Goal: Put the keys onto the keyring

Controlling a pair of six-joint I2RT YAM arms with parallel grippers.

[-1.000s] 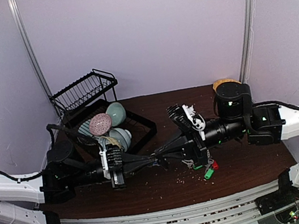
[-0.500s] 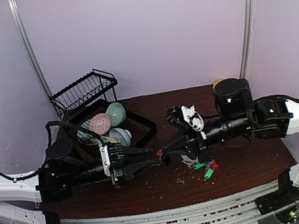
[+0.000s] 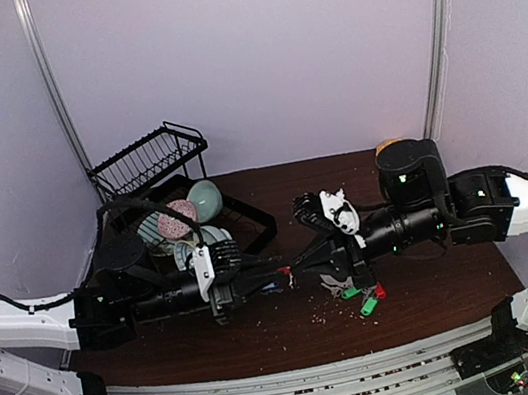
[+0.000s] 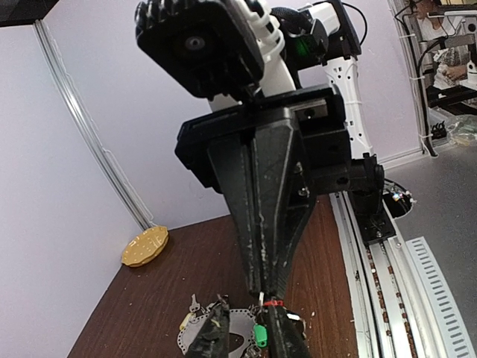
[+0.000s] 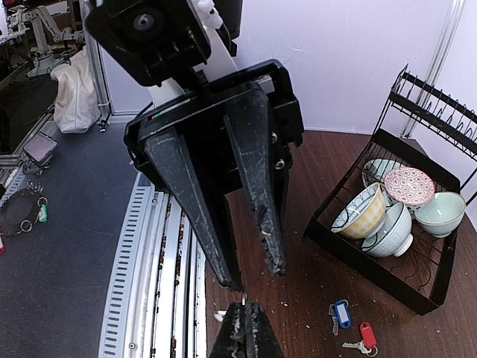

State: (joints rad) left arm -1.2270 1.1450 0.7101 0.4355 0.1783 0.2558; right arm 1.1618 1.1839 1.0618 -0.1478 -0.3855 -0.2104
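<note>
My two grippers meet tip to tip above the table's middle. My right gripper [image 3: 294,267] [image 5: 244,309] is shut on a small silver key [image 5: 244,298], with a red bit [image 4: 273,302] beside its tip. My left gripper [image 3: 276,279] [image 4: 246,335] is open, and the right gripper's tip sits between its fingertips [image 5: 274,265]. The keyring [image 4: 240,327] lies flat on the table below. A green-tagged key [image 4: 260,334] and a yellow-tagged key [image 4: 186,321] lie at its rim. A blue-tagged key [image 5: 341,313] and a red-tagged key [image 5: 367,335] lie loose on the table.
A black dish rack [image 3: 248,222] [image 5: 417,294] with several bowls stands at the back left. A yellow-orange plate [image 3: 392,147] [image 4: 144,247] lies at the back right. Green- and red-tagged keys [image 3: 367,306] lie right of centre. Crumbs dot the brown table.
My left arm has moved right and my right gripper has shifted slightly right, and the tips still meet. A red bit now shows between them.
</note>
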